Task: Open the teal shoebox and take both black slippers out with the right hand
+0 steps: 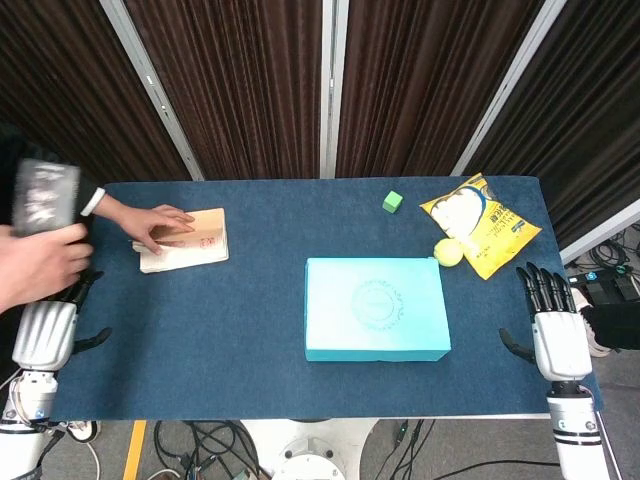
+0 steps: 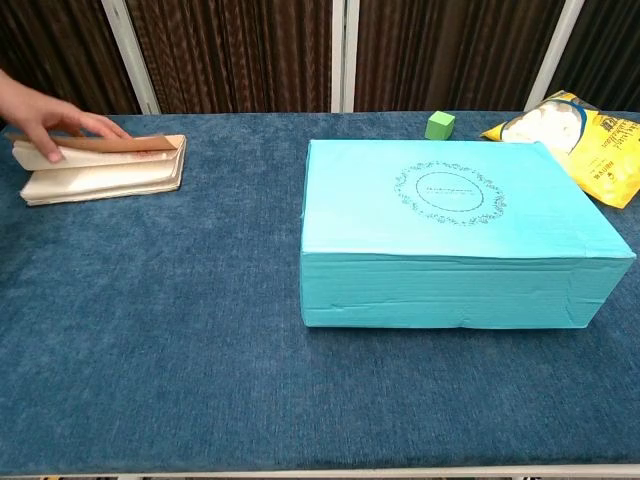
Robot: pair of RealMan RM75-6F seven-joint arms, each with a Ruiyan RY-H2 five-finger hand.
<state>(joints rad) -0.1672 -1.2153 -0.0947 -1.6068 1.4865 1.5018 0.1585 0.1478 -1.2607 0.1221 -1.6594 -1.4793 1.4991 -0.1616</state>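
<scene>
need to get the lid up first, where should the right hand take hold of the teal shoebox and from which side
Probably the lid's edge on the robot's right side. The teal shoebox lies flat and closed, and the right hand rests open just beyond that end, while the yellow snack bag and yellow ball crowd the far right corner. No lid seam or hinge side is clear, so check the front edge too.

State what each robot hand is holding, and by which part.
Nothing is held. The right robot hand is empty beside the closed teal shoebox; the left robot hand, partly hidden, holds nothing visible.

a person's hand [image 1: 160, 225] rests on a tan book [image 2: 105, 168]; green cube [image 1: 392, 201], yellow snack bag [image 1: 480, 224], yellow ball [image 1: 448, 252].
</scene>
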